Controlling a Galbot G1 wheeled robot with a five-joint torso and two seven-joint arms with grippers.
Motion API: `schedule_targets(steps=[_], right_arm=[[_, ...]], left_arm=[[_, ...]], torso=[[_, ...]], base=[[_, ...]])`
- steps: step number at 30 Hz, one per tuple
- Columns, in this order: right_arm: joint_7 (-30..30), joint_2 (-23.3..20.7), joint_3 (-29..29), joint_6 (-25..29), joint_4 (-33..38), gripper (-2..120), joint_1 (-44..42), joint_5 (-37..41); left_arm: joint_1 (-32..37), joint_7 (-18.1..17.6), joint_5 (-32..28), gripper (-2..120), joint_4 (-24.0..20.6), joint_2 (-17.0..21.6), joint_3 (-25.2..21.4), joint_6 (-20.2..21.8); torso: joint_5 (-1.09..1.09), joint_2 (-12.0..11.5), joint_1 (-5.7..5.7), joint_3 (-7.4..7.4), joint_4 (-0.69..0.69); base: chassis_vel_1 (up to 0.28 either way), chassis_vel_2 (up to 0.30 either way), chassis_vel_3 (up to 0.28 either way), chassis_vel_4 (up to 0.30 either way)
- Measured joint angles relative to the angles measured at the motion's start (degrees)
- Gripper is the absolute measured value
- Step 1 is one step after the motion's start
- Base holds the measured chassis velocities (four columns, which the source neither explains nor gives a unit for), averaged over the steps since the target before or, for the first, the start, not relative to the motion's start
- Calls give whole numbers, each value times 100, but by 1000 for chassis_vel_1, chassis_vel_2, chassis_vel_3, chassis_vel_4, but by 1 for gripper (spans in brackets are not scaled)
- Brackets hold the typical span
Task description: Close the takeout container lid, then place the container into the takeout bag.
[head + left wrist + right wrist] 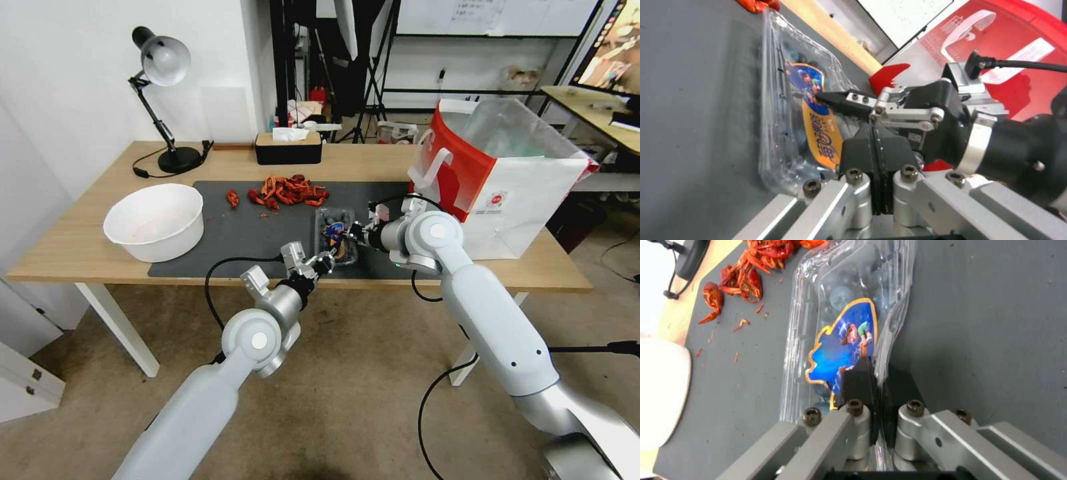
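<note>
Pinching the container (335, 235) lid edge, right tool (878, 380) is clamped on plastic; left tool (875, 146) sits closed, empty, beside the container, takeout bag (507, 180) nearby.

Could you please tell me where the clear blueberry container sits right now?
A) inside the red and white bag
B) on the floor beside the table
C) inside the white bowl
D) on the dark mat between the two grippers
D: the container lies on the dark mat, with the left gripper at its near end and the right gripper at its side, apart from the takeout bag.
</note>
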Motion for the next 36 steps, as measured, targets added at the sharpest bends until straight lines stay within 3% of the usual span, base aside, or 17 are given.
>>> schedule_targets(steps=[11, 16, 20, 23, 29, 36], right_arm=[[-54, 41, 73, 1, 15, 0, 5, 11], [-101, 44, 114, 2, 50, 0, -13, 29], [-144, 52, 159, 2, 77, 0, -26, 69], [-450, 100, 280, 6, 92, 0, -40, 112], [-840, 127, 407, 19, 173, 0, -38, 48], [-1606, 5, 528, 372, 458, 0, 104, -489]], left_arm=[[958, 312, 200, 0, -490, 511, -627, -178], [1354, 432, 447, 0, -638, 570, -775, -289], [1617, 593, 939, 0, -685, 606, -839, -511], [2103, 832, 1799, 0, -762, 668, -1074, -977], [2419, 937, 2134, 17, -777, 737, -1341, -1276], [2683, 963, 3705, 47, -475, 712, -1433, -2088]], torso=[[0, 0, 0, 0, 1], [0, 0, 0, 0, 1], [-1, 0, 0, 0, 1], [-1, 0, 0, 0, 1], [0, 0, 0, 0, 2], [-1, 0, 0, 0, 2]], base=[[0, 0, 0, 0], [0, 0, 0, 0], [0, 0, 0, 0], [0, 0, 0, 0], [0, 0, 0, 0], [0, 0, 0, 0]])
